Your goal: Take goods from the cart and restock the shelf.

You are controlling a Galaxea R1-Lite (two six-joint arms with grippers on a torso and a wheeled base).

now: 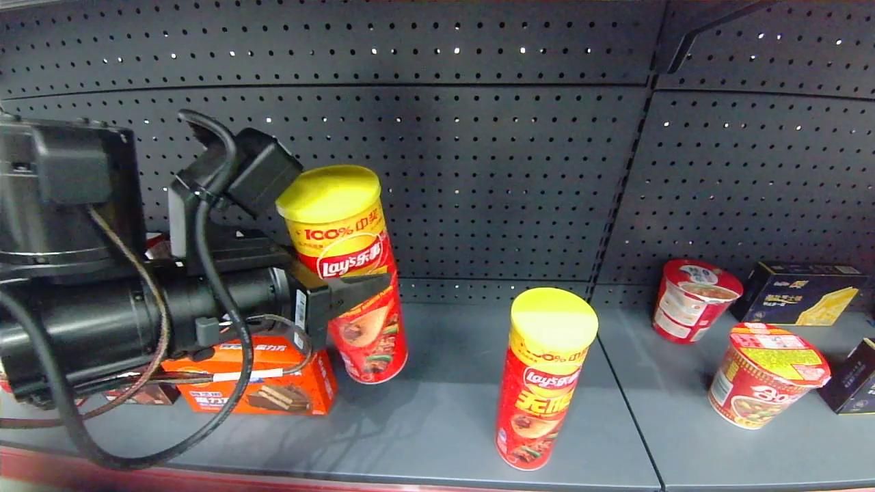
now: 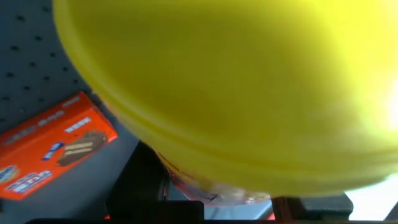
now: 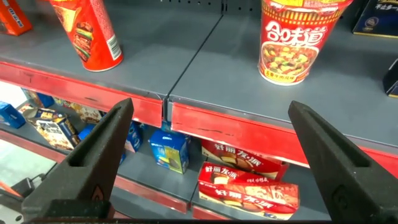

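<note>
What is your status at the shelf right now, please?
Left gripper shut on chip can, tilted, base near shelf. Right gripper open, empty. Orange box close beside it; second can stands apart.

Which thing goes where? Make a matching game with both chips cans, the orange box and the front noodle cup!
Things: 1 left chips can; 2 middle chips can; 3 orange box; 4 front noodle cup.
Places: A lying flat, left end of the shelf; B held by the left gripper; C on the right shelf panel; D standing alone, untouched.
Pairs: 1-B, 2-D, 3-A, 4-C.
</note>
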